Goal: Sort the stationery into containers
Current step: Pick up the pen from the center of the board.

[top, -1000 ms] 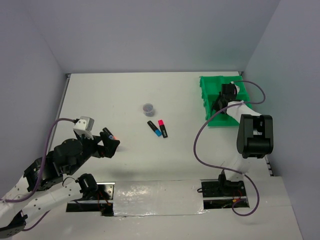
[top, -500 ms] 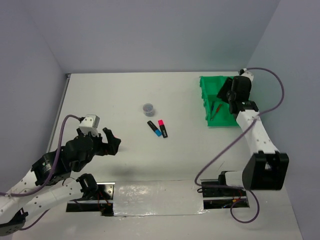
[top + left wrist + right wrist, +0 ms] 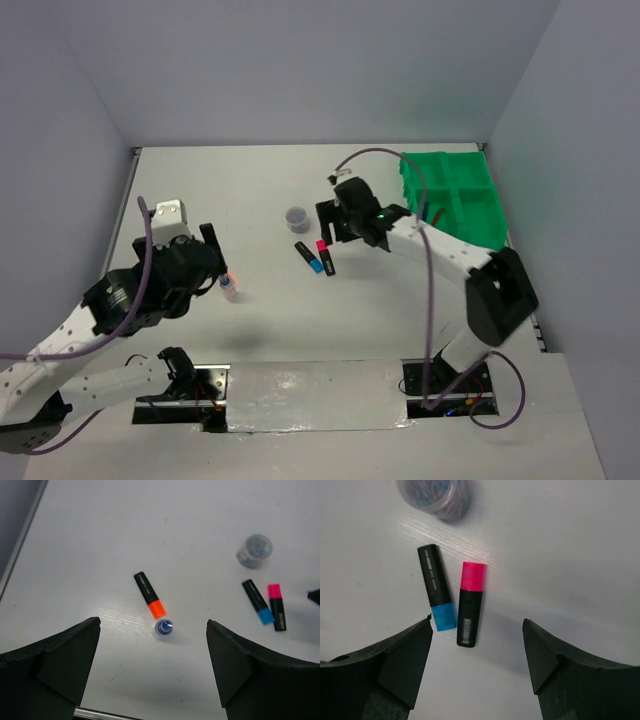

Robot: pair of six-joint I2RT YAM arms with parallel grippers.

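**Arm pose.** The left arm rises from the near left corner of the table (image 3: 250, 190), folds at the elbow and carries its wrist out over the near left part of the surface. The left gripper (image 3: 153, 621) points outward over the table, more level than down, fingers spread wide, with nothing between them. The right arm runs from its base at the near edge up to a raised elbow. From there the forearm reaches left and away, towards the middle of the table, and passes in front of the near left corner of the green tray (image 3: 480, 205). The right gripper (image 3: 477, 621) hangs over the two highlighters, fingers apart and clear of both.

**Task items.**
- The tray sits in the far right corner of the table.
- The blue-ended highlighter (image 3: 436, 587) and the pink-ended highlighter (image 3: 471, 604) lie side by side near the middle of the table, close together.
- The grey pot (image 3: 296, 215) stands just beyond them, towards the far edge.
- The bottle (image 3: 228, 290) stands upright near the left arm, well apart from the tray.

**Differences between views.**
- The top view hides most of the orange-ended highlighter (image 3: 149, 595) behind the left gripper. The left wrist view shows its full length, with the orange end just beside the bottle (contact cannot be confirmed).
- The right wrist view shows small coloured pieces inside the pot. From above, the pot reads only as a dark disc.
- Only the top view shows the tray.
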